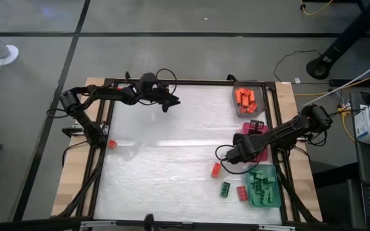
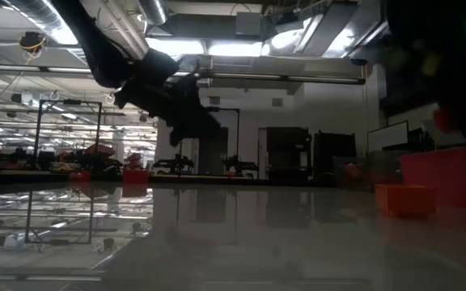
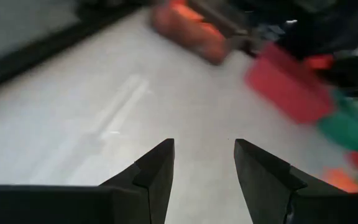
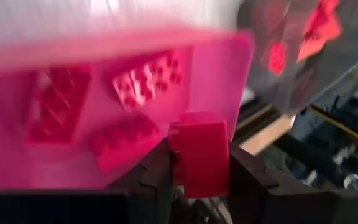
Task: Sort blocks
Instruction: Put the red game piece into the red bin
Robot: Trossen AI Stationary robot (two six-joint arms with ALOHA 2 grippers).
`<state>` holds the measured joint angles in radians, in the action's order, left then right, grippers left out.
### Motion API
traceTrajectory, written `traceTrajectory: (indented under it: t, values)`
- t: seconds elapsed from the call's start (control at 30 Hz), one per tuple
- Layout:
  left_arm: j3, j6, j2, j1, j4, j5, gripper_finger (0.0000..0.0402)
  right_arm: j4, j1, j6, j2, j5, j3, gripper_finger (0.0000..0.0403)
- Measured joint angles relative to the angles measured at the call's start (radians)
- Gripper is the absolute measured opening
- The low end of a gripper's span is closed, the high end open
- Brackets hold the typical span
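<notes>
Right gripper (image 4: 199, 163): jaws clamped on a red block (image 4: 199, 158), held over the far part of the pink tray (image 4: 216, 68). Only the right wrist view shows this grip; from above, the gripper (image 1: 237, 154) is a dark shape at the pink tray (image 1: 243, 130) and the held block is hidden.

Pink tray contents: three red blocks (image 4: 146, 79) lie on its floor in the right wrist view; the high view hides them under the arm.

Left gripper (image 3: 202, 163): jaws parted to a moderate gap with nothing between them, seen in the left wrist view. From above it (image 1: 171, 102) hangs over the far middle of the table (image 1: 166, 160), well apart from the trays.

Grey tray (image 1: 247, 99): far right corner of the table, holding orange blocks (image 1: 244, 97).

Teal tray (image 1: 264, 185): near right corner, filled with green blocks (image 1: 262, 184).

Loose blocks, high view: one orange block (image 1: 216, 169) just beside the right gripper, a green one (image 1: 225, 188) and a red one (image 1: 242, 193) beside the teal tray, and a lone orange one (image 1: 112, 144) at the left edge.

Low view: an orange block (image 2: 405, 199) sits on the table in front of a red tray wall (image 2: 447, 176); the left arm shows as a dark silhouette above, and which gripper state it has cannot be told there.
</notes>
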<state>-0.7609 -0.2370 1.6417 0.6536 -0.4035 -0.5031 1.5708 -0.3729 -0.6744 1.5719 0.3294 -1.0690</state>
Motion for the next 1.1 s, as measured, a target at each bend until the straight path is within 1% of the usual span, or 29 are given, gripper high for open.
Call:
traceTrajectory:
  t: [0.1,0.2,0.3,0.43,0.53,0.67,0.77,0.93,1.1]
  values:
    - [0.0,0.073,0.0,0.04,0.031,0.089,0.0155,-0.009,0.0,-0.002,0.0,-0.036,0.065,0.0118]
    - [0.0,0.136,0.0,0.065,0.061,0.212,0.0155,-0.018,0.0,-0.003,0.0,-0.068,0.106,0.0118]
    - [0.0,0.202,0.0,0.074,0.097,0.348,0.0155,-0.058,0.0,-0.003,0.0,-0.071,0.129,0.0119]
    - [0.0,0.281,0.0,0.073,0.143,0.497,0.0155,-0.134,0.0,0.001,0.0,-0.08,0.137,0.0119]
    - [0.0,0.305,0.0,0.073,0.188,0.585,0.0155,-0.19,0.0,0.025,0.0,-0.086,0.137,0.0119]
    - [0.0,0.305,0.0,0.073,0.252,0.664,0.0155,-0.212,0.0,0.028,0.0,-0.087,0.137,0.0126]
    - [0.0,0.309,0.0,0.073,0.298,0.717,0.0155,-0.21,0.0,0.026,0.0,-0.087,0.137,0.0153]
    - [0.0,0.323,0.0,0.073,0.371,0.8,0.0155,-0.21,0.0,0.025,0.0,-0.087,0.137,0.0219]
    - [0.0,0.316,0.0,0.081,0.431,0.807,0.0155,-0.211,0.0,0.025,0.0,-0.087,0.137,0.0264]
